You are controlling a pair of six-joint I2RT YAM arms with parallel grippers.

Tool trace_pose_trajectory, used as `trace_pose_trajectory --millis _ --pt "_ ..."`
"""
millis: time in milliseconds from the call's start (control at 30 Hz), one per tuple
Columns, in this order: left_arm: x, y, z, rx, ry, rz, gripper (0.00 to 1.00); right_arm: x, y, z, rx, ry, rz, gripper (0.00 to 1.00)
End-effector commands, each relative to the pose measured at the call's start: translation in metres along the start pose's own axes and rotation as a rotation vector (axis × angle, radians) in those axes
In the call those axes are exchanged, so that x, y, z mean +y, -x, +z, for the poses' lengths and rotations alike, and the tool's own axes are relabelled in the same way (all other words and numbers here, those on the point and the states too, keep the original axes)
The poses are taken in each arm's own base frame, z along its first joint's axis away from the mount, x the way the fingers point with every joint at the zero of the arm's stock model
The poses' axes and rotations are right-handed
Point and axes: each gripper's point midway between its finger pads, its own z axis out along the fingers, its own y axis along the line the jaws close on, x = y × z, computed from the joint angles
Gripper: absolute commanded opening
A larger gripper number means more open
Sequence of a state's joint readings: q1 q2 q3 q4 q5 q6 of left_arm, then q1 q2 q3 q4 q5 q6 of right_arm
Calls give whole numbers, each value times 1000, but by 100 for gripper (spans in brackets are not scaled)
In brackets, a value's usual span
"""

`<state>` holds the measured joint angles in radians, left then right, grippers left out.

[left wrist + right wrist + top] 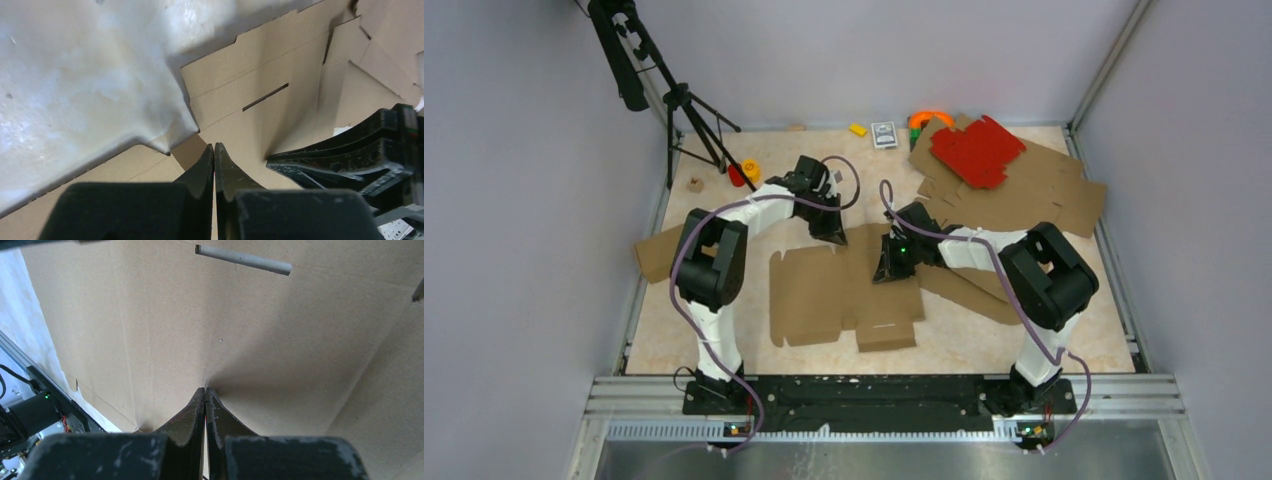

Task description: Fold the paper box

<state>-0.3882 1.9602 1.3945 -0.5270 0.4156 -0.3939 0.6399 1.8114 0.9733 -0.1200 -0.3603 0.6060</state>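
The pale table [984, 345] carries the paper box [824, 295], a brown die-cut sheet lying flat and unfolded directly beneath both grippers. Beyond the right gripper [205, 390], off to its right, lies a cardboard pile [1034, 195] of more brown sheets, with a red sheet [976, 150] on top. A black tripod [689, 110] stands well beyond the left gripper [214, 147], off to its left. The left gripper's fingers are pressed together with nothing between them. Its tips are low at the box's far edge beside a notch, and a narrow slot [265, 96] in the box lies just ahead and to its right. The right gripper is likewise closed on nothing, its tips down on a plain panel of the box, close beside the left gripper. A small yellow block [857, 129] sits far beyond both.
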Motion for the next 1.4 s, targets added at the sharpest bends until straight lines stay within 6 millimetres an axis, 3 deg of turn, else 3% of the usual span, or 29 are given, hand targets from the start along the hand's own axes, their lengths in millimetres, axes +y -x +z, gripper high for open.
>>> trace_pose_trajectory --millis 0,433,700,1033,1367 --pt "-4 -14 -6 11 -11 7 0 -17 -4 4 -13 -79 -6 0" --pt "13 -46 4 22 15 -22 0 -15 -1 3 -24 -81 -1 0" --pt "5 -36 -13 -102 -10 1 0 -17 -2 1 -25 -94 -5 0" --pt "20 -46 -18 -147 49 -6 0 -16 -2 -1 -28 -99 -8 0" --pt "37 -66 7 -43 109 -11 0 -14 0 -1 -34 -107 -15 0"
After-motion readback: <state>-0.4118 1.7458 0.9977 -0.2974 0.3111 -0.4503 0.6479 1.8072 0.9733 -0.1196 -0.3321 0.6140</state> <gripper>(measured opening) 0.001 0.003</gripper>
